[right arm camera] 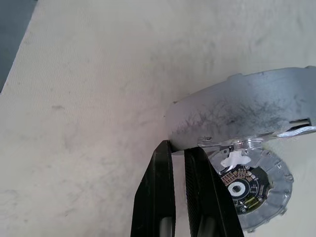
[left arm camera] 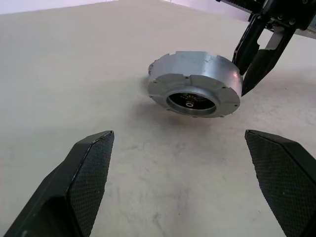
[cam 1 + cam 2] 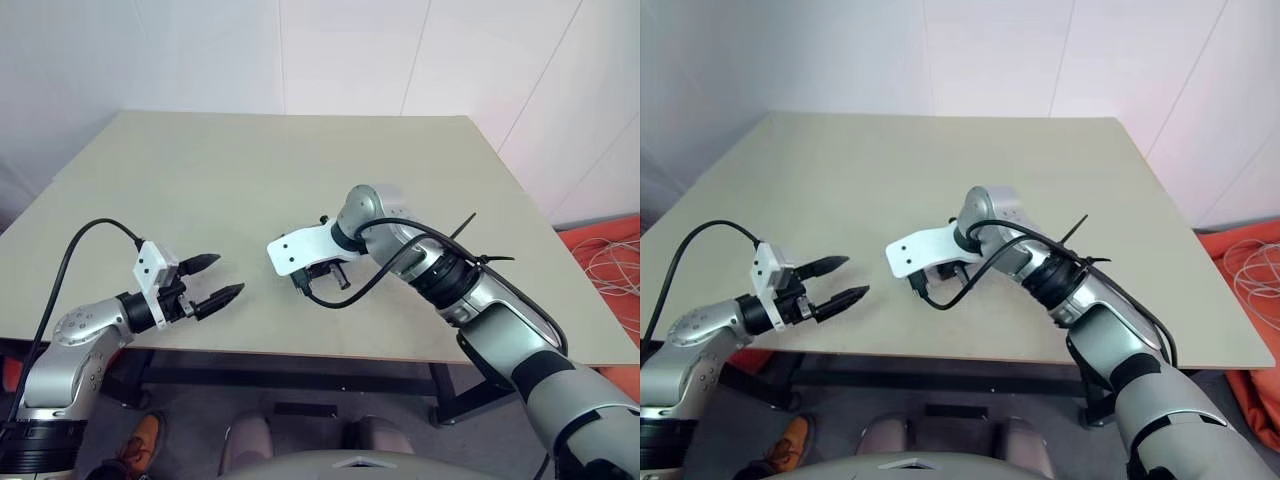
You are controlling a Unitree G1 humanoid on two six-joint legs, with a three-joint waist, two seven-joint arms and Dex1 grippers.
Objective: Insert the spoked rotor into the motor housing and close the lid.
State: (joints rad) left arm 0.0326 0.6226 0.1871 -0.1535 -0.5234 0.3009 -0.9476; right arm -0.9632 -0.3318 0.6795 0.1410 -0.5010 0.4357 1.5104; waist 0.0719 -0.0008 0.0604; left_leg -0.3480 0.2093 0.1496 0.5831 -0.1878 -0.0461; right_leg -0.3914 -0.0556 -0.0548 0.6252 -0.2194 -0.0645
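Grey metal, round and thick-walled, your motor housing (image 2: 195, 84) hangs tilted just above the beige worktop (image 3: 250, 180); no readable writing shows on it; its recessed centre looks dark with copper-coloured bits; your right tool (image 2: 256, 64) pinches its rim, fingers nearly closed; your left tool (image 3: 215, 280) stands wide, empty, nearby.
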